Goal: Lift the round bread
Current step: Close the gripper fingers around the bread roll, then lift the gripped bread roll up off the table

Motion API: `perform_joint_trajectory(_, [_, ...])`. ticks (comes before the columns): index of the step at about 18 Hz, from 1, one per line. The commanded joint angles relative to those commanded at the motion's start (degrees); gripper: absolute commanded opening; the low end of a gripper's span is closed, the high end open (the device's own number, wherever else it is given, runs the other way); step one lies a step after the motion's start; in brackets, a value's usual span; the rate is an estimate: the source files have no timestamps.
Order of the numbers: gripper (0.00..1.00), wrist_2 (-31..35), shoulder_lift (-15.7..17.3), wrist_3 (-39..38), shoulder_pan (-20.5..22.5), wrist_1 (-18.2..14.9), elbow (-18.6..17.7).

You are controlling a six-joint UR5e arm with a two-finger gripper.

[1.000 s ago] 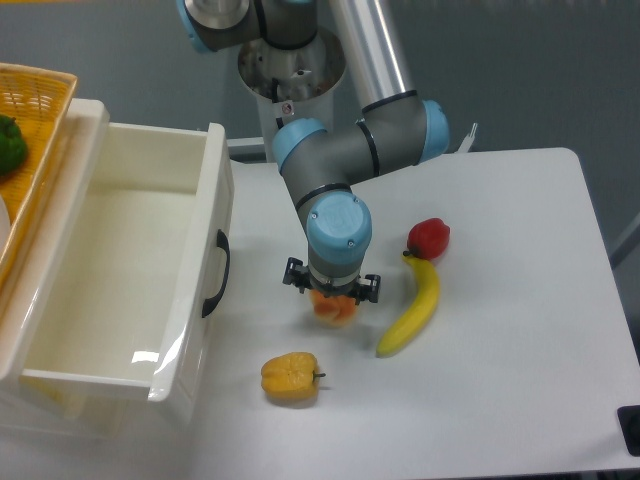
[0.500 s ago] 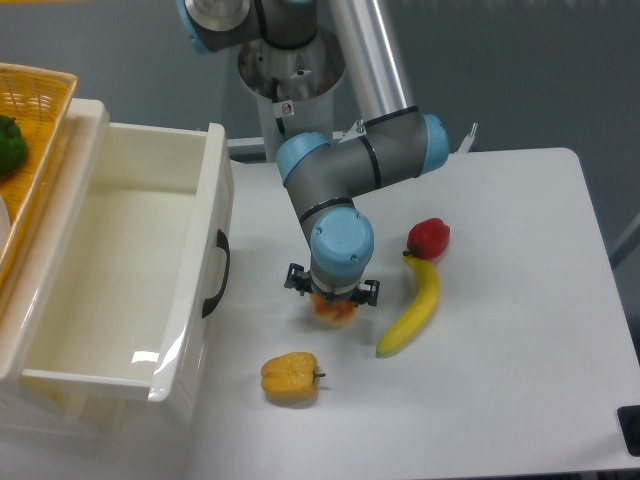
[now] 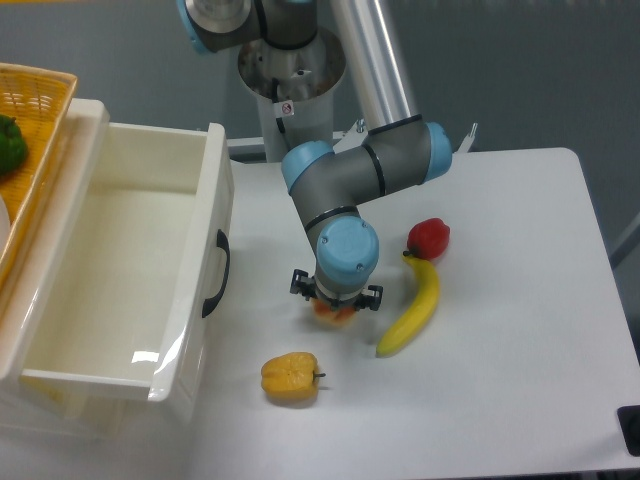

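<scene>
Gripper (image 3: 336, 305) at the end of my arm (image 3: 345, 185) points straight down over the white table (image 3: 520, 380), with the blue wrist cap hiding most of the fingers from the fixed camera. I see the round bread (image 3: 333, 314) directly beneath it as a small orange-pink sliver showing below the wrist, near the middle of the table. I cannot tell whether the fingers are spread around the bread or already pinching it, nor whether the bread sits on the table surface or is lifted off it. Just right of the gripper lies a banana (image 3: 414, 308), curving toward a red pepper (image 3: 429, 238) that touches its upper tip. A yellow pepper (image 3: 290, 376) rests nearer the front edge, apart from the bread. To the left stands a white open bin (image 3: 120, 270) with a black handle (image 3: 217, 273) facing the gripper, and beyond it I see part of an orange basket (image 3: 40, 110) holding a green item (image 3: 10, 142).
</scene>
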Motion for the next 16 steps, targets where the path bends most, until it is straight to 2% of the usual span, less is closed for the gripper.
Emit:
perform_joint_trajectory(2, [0.59, 0.1, 0.0, -0.2, 0.1, -0.1, 0.3])
perform_joint_trajectory(5, [0.5, 0.1, 0.0, -0.3, 0.1, -0.2, 0.5])
perform_joint_trajectory(8, [0.24, 0.0, 0.1, -0.3, 0.3, -0.4, 1.1])
perform_joint_trajectory(10, [0.16, 0.1, 0.3, 0.0, 0.4, -0.5, 2.0])
perform_joint_trajectory(11, [0.13, 0.1, 0.4, 0.2, 0.4, -0.5, 2.2])
perform_joint_trajectory(16, [0.13, -0.2, 1.9, 0.5, 1.0, -1.1, 5.0])
